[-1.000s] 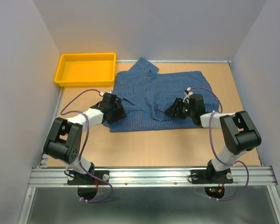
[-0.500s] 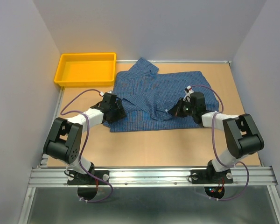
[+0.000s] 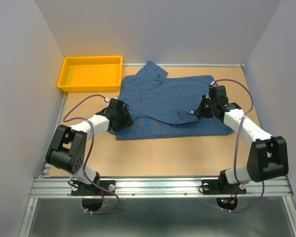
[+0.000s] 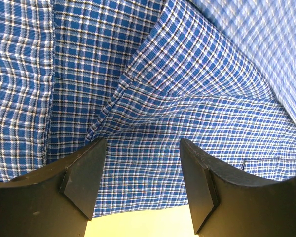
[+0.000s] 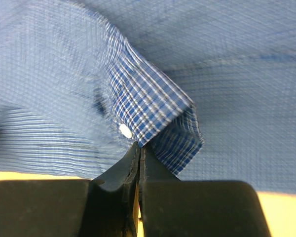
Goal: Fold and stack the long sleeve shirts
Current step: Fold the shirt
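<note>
Gripping the shirt (image 3: 158, 96) by just a thin bite of cuff (image 5: 153, 113), the clenched right pincer (image 5: 139, 148) could shed it under a hard pull, with the left pincer (image 4: 142, 143) released over the hem at 8 o'clock and the cloth spread mid-tabletop (image 3: 187, 153) toward 12 o'clock.

Top view: high behind arm bases (image 3: 93, 185), facing down on tan board surface (image 3: 187, 153). Wrist views: close over blue small-check cloth shirt (image 3: 158, 96), shared by all; right one blurred, perhaps at a cuff.
</note>
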You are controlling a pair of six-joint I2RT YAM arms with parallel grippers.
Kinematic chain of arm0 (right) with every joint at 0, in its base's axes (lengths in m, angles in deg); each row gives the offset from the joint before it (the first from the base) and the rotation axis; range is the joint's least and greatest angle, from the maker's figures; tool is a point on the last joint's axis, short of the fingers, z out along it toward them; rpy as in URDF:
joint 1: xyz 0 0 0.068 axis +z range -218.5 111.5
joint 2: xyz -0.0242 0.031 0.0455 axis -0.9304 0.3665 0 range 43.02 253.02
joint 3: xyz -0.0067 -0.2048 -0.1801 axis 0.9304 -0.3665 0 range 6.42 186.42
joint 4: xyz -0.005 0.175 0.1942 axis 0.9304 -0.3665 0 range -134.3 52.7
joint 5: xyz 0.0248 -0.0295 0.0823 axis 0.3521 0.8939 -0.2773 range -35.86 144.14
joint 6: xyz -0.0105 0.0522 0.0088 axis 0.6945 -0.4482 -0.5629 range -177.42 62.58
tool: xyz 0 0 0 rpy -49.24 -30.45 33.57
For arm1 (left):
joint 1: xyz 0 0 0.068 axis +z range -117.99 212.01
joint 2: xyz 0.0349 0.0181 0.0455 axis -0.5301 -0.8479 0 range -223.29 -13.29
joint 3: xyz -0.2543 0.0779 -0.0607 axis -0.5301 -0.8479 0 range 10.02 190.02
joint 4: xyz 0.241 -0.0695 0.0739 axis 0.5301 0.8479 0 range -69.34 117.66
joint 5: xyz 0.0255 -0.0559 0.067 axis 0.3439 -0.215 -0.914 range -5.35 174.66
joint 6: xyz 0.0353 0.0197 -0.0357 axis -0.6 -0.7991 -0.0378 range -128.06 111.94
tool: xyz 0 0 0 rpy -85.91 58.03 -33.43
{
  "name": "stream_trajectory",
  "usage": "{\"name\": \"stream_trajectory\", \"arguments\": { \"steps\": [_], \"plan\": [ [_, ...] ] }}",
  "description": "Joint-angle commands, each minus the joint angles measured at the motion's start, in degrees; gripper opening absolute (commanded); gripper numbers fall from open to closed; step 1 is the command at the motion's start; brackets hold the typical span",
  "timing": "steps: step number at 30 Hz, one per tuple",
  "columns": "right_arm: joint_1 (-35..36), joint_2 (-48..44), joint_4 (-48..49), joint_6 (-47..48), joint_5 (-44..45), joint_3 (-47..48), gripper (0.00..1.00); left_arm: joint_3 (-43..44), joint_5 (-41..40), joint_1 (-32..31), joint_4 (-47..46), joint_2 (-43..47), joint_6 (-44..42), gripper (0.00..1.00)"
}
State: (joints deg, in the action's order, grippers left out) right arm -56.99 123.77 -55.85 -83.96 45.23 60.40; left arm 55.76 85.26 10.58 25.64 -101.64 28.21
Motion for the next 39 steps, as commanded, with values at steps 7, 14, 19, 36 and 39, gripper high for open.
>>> {"name": "stream_trajectory", "arguments": {
  "steps": [7,14,19,36,39],
  "plan": [
    [-2.1,-3.0,-17.3,5.0,14.6,6.6,0.01,-0.6,-3.1,-0.2,3.6,0.9,-0.6,0.73],
    [-5.3,1.0,-17.1,8.0,23.6,7.5,0.01,-1.0,-3.6,-0.2,3.8,1.6,-0.5,0.73],
    [-7.2,4.2,-13.8,11.4,26.7,9.4,0.00,-1.4,-3.7,-0.1,3.6,1.6,-0.3,0.73],
    [-7.2,11.0,-7.3,12.0,29.1,7.3,0.01,-2.0,-2.8,-0.1,3.3,2.5,-0.1,0.73],
    [-7.2,11.2,-7.3,10.4,30.8,6.3,0.01,-1.6,-2.4,-0.1,4.2,3.9,0.0,0.77]
  ]
}}
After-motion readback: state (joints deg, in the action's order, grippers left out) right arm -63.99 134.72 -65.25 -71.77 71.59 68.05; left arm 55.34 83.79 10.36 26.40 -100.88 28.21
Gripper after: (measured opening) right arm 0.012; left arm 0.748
